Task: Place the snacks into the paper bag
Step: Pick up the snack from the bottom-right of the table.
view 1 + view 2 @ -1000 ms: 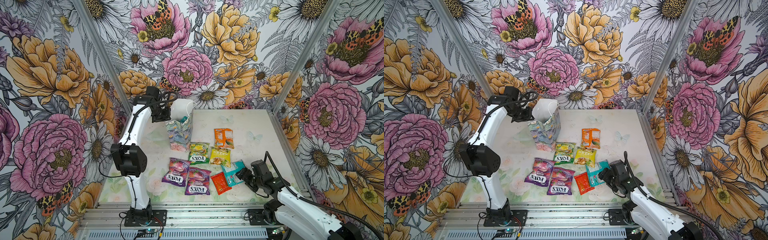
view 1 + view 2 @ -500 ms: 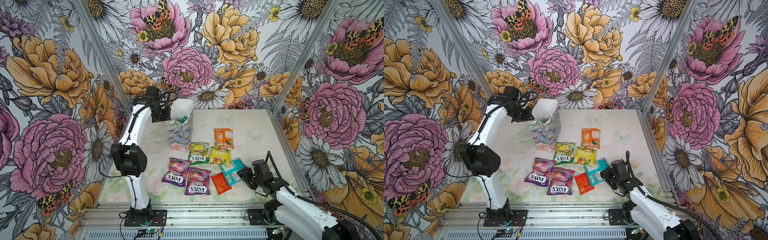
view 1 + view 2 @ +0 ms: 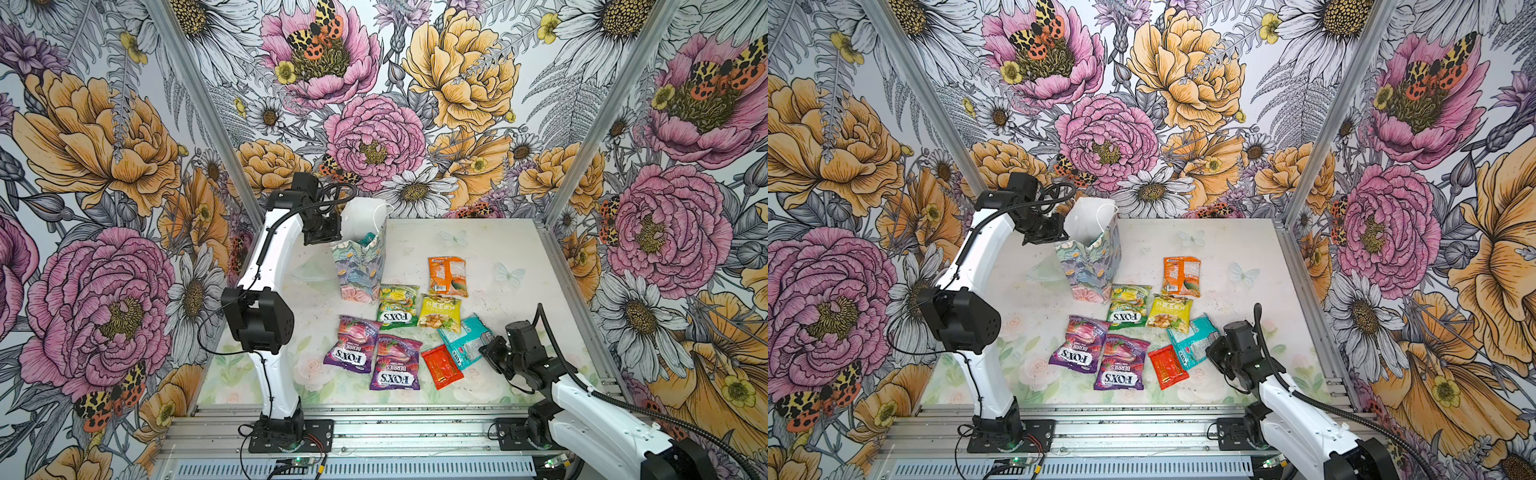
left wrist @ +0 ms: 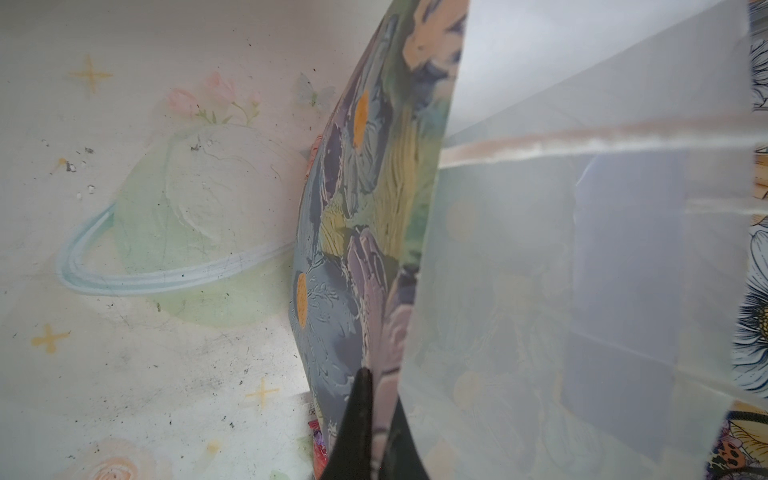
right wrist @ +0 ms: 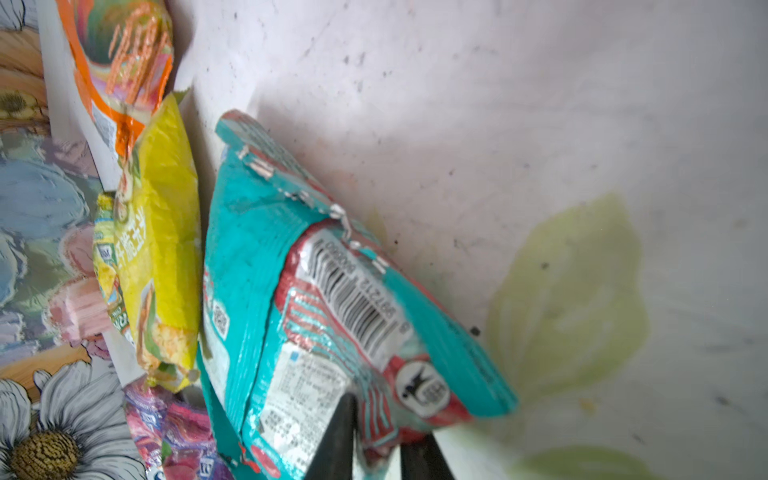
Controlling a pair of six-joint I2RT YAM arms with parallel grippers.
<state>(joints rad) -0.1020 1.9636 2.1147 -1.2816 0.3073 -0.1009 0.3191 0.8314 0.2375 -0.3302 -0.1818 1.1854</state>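
Spreading widest: table [image 3: 478, 249], pale print, snacks lying flat mid-front.
Bag [image 3: 359, 266]: upright at the back left, mouth open, a bit of teal showing inside.
Left claw [image 4: 382, 415]: clamped on the bag wall, one finger each side.
Right claw [image 5: 380, 432]: pinching the teal packet's end.
Teal packet [image 3: 463, 338]: front right, touching yellow [image 3: 440, 311].
Purple pair [image 3: 352, 347]: side by side, front.
Green [image 3: 397, 309]: just beside the bag.
Orange [image 3: 448, 276]: farthest back.
Red [image 3: 442, 365]: smallest, beside teal.
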